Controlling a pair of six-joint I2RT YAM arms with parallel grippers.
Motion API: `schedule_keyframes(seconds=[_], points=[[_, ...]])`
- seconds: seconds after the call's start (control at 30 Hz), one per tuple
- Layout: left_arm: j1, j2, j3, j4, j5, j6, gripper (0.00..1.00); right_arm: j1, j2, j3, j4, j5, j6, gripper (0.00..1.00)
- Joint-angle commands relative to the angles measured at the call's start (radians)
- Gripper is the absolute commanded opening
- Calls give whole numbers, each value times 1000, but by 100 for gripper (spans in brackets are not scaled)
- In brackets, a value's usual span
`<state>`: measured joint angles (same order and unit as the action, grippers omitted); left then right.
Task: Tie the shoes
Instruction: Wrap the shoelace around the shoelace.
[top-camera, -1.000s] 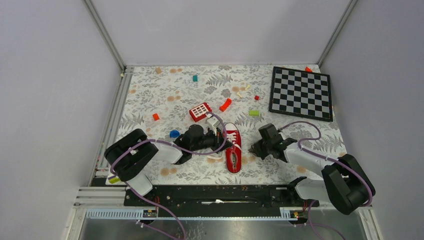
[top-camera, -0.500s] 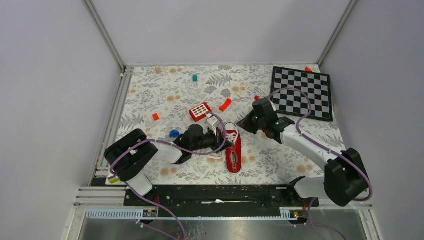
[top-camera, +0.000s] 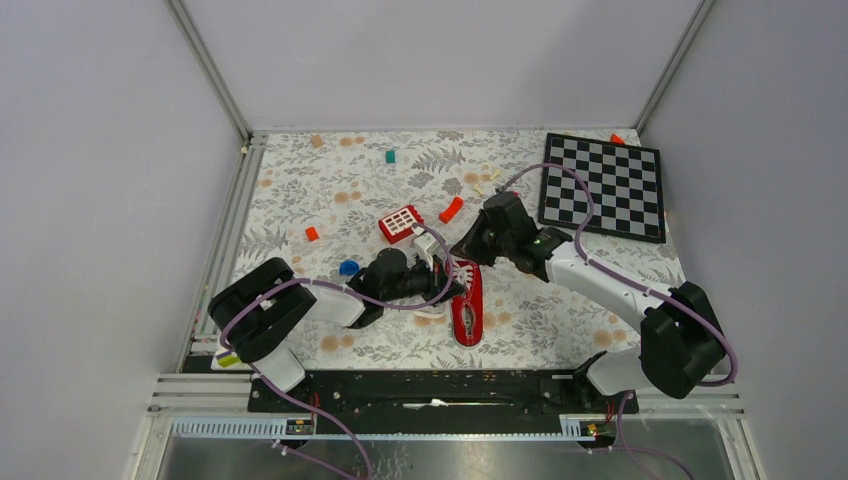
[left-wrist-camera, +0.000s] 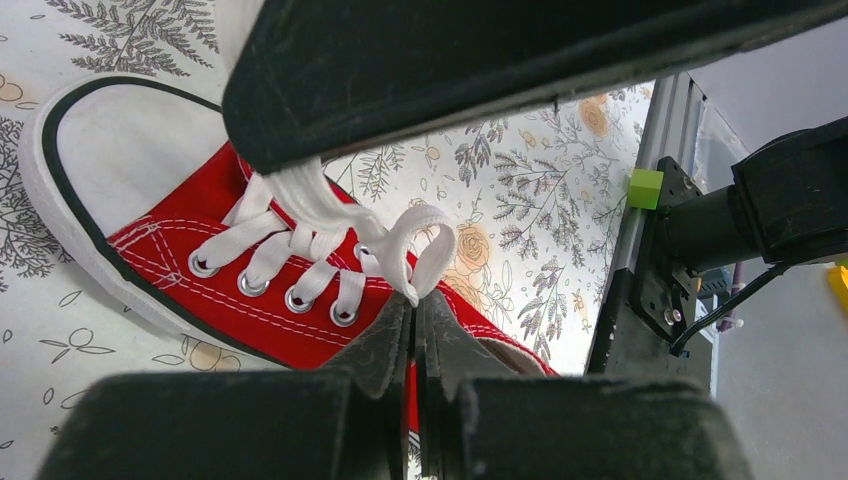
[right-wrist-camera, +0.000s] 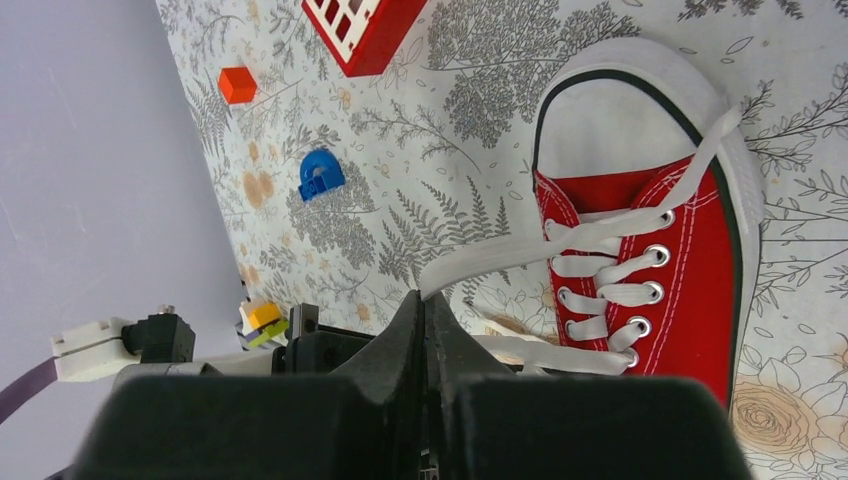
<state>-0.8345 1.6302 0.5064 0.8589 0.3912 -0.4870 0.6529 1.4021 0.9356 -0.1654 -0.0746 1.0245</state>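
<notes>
From above, the sneaker (top-camera: 467, 300) lies on the table (top-camera: 300, 200) a little short of the near edge, about midway between left and right, with its toe toward the far edge. The left gripper (top-camera: 452, 285) reaches in from the left over the laces. The right gripper (top-camera: 466, 250) comes down at the toe from the far right. Most of the lacing shows between the two grippers.

In the left wrist view, the fingers (left-wrist-camera: 385, 340) are pressed together. A lace loop (left-wrist-camera: 420, 245) stands just above their tips and touches them; whether it is pinched is unclear. The heel is cut off.

In the right wrist view, the fingers (right-wrist-camera: 400, 330) are likewise closed. A flat lace (right-wrist-camera: 500, 258) runs from their tips to the eyelets, and I cannot tell whether they nip it. The heel runs off the bottom edge.
</notes>
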Motion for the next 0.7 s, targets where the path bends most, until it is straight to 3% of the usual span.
schedule_keyframes(seconds=[0.0,0.37,0.67], points=[[-1,-10,37,51,62,1,0,19,0,35,27,-39,-26,0],[-1,0,46,57,62,-8,0,40,-1,1,37,-49,-17,0],[-1,7,47,53,28,-14,0,42,-99,-84,-5,-24,-23,0]])
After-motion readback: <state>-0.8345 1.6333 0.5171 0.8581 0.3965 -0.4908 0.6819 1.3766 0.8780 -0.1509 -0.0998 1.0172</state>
